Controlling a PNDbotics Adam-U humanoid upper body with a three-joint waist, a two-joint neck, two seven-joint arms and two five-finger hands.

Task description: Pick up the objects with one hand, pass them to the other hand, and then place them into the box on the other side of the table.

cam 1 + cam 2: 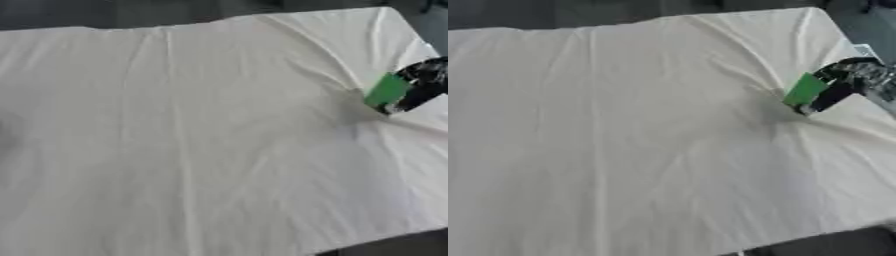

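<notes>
Green block (805, 90), seemingly tilted, in right hand (846, 82)

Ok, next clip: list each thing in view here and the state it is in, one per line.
Right hand: at the table's right side, fingers curled round the green object.
Green object: held in the right hand, tilted, low over the cloth.
White cloth: spread over the table, creased.
Left hand: not in view.
Box: not in view.

Right hand (852, 80) at table (623, 150) right edge, block (805, 90) left of it
</notes>
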